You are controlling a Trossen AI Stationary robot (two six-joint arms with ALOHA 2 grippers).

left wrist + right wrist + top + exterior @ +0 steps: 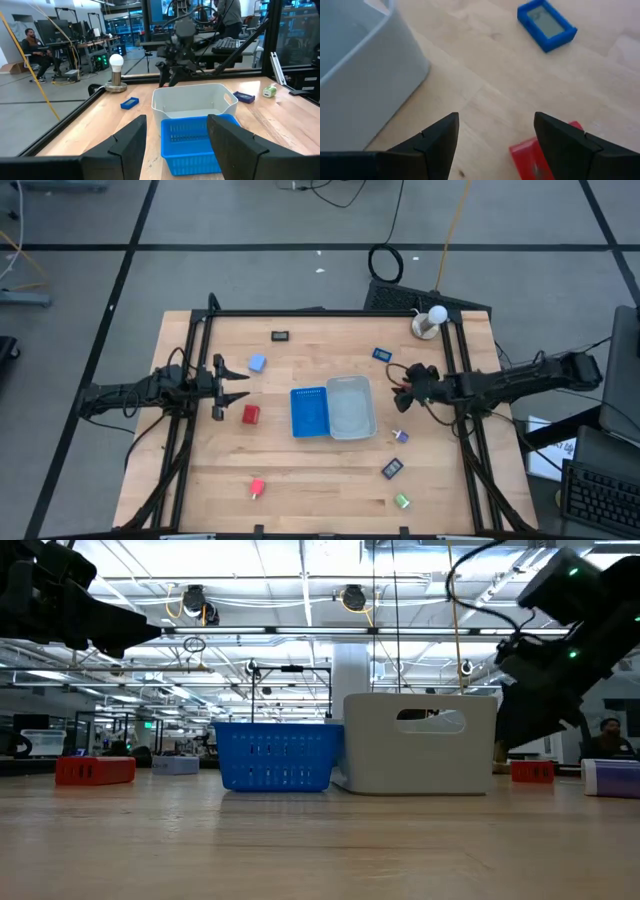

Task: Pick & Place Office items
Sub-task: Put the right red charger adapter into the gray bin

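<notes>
Pale wood planks make up the bench (300, 470), framed in black rails, and the office items are seen scattered all over it. Going from the left: the left tool (240, 385) is parked over the left side, fingers partly open with nothing between them, pointed toward the middle. A pale blue block (257, 364) is found just beyond its fingertips and a red block (250, 414) just beside them on the near side. A second small red piece (257, 488) is set well down toward the front edge, and a black flat rectangle (280, 335) near the back rail.

Dead centre, a blue ribbed plastic tray (309, 411) is placed touching a pale, clear-ish plastic tray (350, 407) on its right; no items can be made out in either.

Right of those, a dark blue flat rectangle (382, 354) is seen toward the back, a tiny purple-ish piece (401, 436) beside the pale tray's corner, another dark flat rectangle (392, 469) further forward, and a green block (401, 501) by the front edge. The right tool (400, 387) is held low just off the pale tray's right side, fingers apart and gripping nothing, with a red block (540, 155) lying right under them on the wood. A white lamp bulb on a round base (429, 322) is stood at the back right corner.
</notes>
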